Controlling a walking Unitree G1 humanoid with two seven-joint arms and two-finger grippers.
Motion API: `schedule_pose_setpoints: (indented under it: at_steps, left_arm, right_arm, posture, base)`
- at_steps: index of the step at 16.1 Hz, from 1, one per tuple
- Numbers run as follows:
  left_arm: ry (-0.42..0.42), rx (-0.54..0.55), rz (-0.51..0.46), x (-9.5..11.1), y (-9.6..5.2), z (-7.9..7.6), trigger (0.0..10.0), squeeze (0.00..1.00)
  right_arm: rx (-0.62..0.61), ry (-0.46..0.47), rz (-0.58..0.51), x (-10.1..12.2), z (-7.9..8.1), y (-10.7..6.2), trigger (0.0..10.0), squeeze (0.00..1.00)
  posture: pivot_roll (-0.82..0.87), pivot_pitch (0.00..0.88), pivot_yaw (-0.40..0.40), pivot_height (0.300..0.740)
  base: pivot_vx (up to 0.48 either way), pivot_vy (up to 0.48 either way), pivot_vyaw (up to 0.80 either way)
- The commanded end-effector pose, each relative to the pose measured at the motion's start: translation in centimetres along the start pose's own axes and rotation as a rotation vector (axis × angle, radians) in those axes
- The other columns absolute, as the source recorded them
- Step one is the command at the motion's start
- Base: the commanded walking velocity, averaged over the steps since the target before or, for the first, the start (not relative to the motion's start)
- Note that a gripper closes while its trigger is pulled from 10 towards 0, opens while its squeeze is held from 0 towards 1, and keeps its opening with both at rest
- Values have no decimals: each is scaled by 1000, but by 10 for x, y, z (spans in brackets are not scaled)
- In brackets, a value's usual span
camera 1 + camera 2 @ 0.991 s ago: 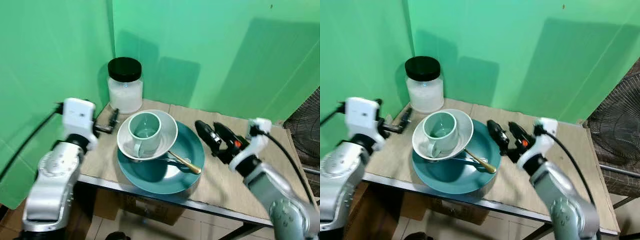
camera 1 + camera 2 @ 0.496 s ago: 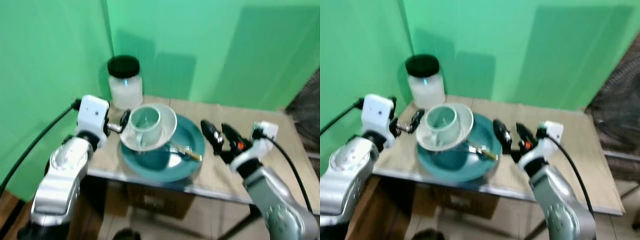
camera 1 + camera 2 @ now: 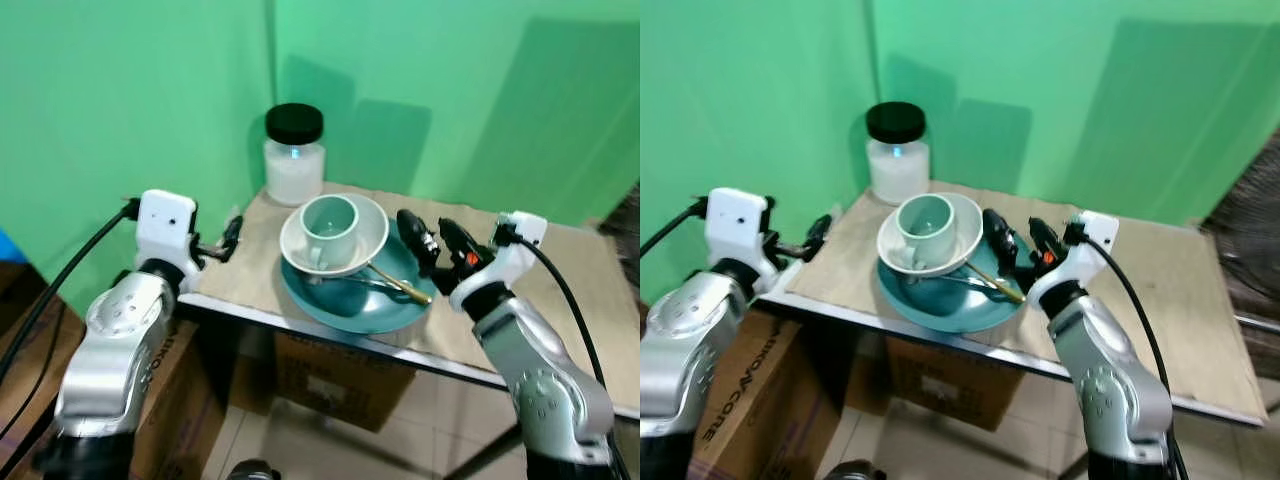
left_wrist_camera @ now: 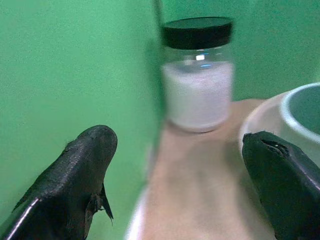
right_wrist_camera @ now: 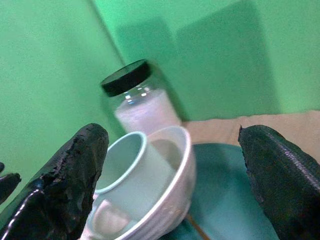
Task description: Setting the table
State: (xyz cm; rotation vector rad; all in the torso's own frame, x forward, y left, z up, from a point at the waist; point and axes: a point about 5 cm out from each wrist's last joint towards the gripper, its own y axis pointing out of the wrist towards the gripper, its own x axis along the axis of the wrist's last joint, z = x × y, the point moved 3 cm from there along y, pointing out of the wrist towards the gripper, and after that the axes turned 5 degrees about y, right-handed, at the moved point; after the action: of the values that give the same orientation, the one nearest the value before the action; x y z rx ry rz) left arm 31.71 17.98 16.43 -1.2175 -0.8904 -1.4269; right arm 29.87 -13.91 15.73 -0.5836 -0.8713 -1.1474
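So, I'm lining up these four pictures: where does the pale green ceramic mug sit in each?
Left eye view: pale green ceramic mug centre, inside the white bowl.
Right eye view: centre-left.
Left wrist view: at the frame's right edge.
Right wrist view: lower centre-left.
Shared landmark: black-lidded glass jar.

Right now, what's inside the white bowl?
A pale green mug stands inside the white bowl, handle toward the robot. The mug covers the bowl's bottom, so anything under it can't be seen.
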Motion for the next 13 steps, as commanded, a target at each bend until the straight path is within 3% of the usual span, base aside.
schedule_pose_setpoints:
  at_steps: [1, 2, 3, 5, 8, 9, 10, 11, 13]
  left_arm:
    - [-26, -17, -22, 3, 3, 1, 10000, 1000]
    - [-51, -36, -30, 2, 11, 2, 10000, 1000]
    - [-97, -72, -35, 1, 17, 2, 10000, 1000]
    - [-185, -122, -17, -6, 32, 0, 10000, 1000]
    - [-292, -91, 43, -26, 48, 4, 10000, 1000]
    - [-330, -99, 42, -29, 51, 3, 10000, 643]
    - [-412, -130, 26, -29, 58, -3, 10000, 0]
    - [-485, -155, 10, -28, 65, -9, 10000, 0]
    - [-503, -198, 13, -27, 73, -20, 10000, 0]
  right_arm:
    - [-10, 18, -18, 3, -3, 3, 10000, 0]
    - [-46, 64, -17, 1, -9, 10, 10000, 871]
    - [-54, 126, -18, 0, -12, 15, 10000, 1000]
    - [-47, 230, 12, -3, -17, 24, 10000, 1000]
    - [-28, 340, 29, -6, -15, 31, 10000, 1000]
    - [-18, 367, 34, -6, -14, 32, 10000, 745]
    - [15, 416, 53, -8, -8, 35, 10000, 0]
    - [50, 445, 89, -13, -1, 38, 10000, 0]
    - [64, 436, 140, -21, 4, 40, 10000, 0]
  posture:
    - [50, 0, -43, 740]
    - [49, 0, -48, 740]
    - [48, 0, -50, 740]
    - [30, 0, -48, 740]
    - [10, 0, -44, 740]
    - [7, 0, -46, 740]
    - [4, 0, -48, 740]
    - [2, 0, -52, 740]
    - [-2, 0, -58, 740]
  base:
    - [0, 0, 0]
    - [0, 0, 0]
    - [0, 0, 0]
    - [0, 0, 0]
    - [0, 0, 0]
    - [0, 0, 0]
    - [0, 0, 0]
    - [0, 0, 0]
    - [0, 0, 0]
